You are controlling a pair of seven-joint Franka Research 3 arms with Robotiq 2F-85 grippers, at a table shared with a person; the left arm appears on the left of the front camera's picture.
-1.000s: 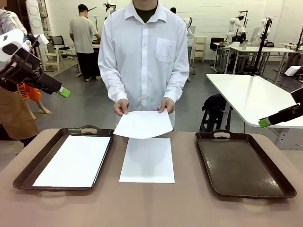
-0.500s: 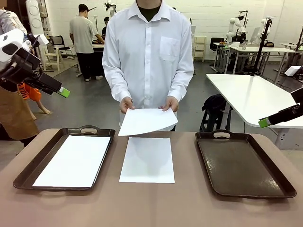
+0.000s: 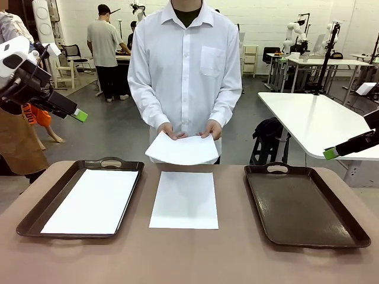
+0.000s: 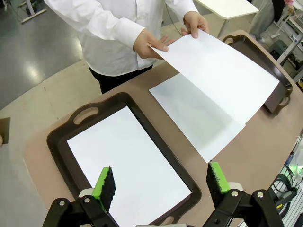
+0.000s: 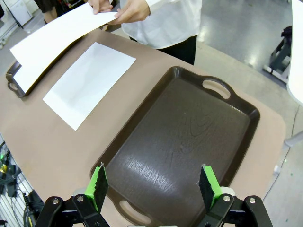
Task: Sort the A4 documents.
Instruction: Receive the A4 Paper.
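Table top, contents.
Brown table (image 3: 189, 263) carries three items in a row, none touching: dark brown left tray (image 3: 44, 204), one white A4 document (image 3: 184, 200) lying flat in the middle, dark brown right tray (image 3: 302, 207).

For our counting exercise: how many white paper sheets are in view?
3. The first sheet lies in the left tray, the second sheet on the table between that and the right tray, the third sheet in the person's hands. Any stacked underneath would be hidden.
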